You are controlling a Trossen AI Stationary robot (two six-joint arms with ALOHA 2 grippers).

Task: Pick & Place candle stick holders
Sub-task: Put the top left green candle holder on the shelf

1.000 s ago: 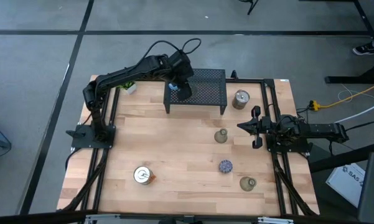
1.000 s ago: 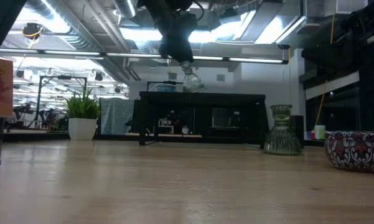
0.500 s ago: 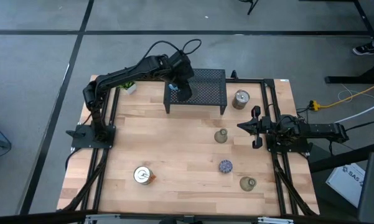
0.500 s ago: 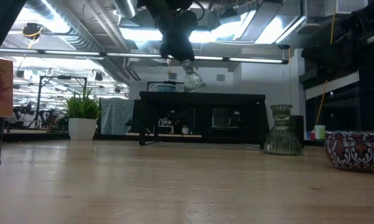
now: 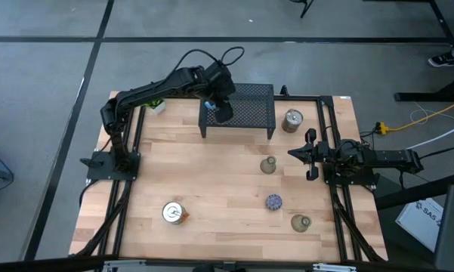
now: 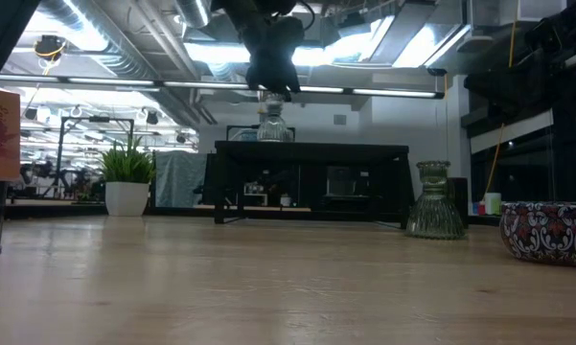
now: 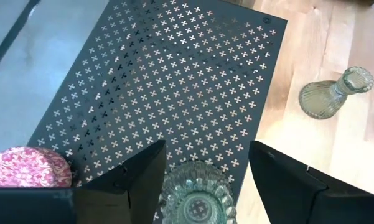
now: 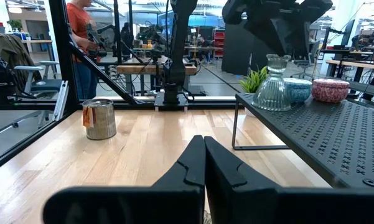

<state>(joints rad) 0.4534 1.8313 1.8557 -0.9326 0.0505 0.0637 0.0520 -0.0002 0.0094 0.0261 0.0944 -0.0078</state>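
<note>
Left gripper (image 7: pixel 202 168) over black mesh rack (image 5: pixel 245 111), table's 12 o'clock; jaws parted, clear glass holder (image 7: pixel 196 198) standing upright on rack between them, apparently released. Lift straight up, no sideways drag. Right gripper (image 5: pixel 302 153) pinched empty, 3 o'clock.

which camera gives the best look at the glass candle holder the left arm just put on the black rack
The right wrist view: the glass candle holder stands upright on the black rack, unobstructed. The left wrist view shows only its top between the open left gripper. The low view shows it small. In the high view the arm hides it.
</note>
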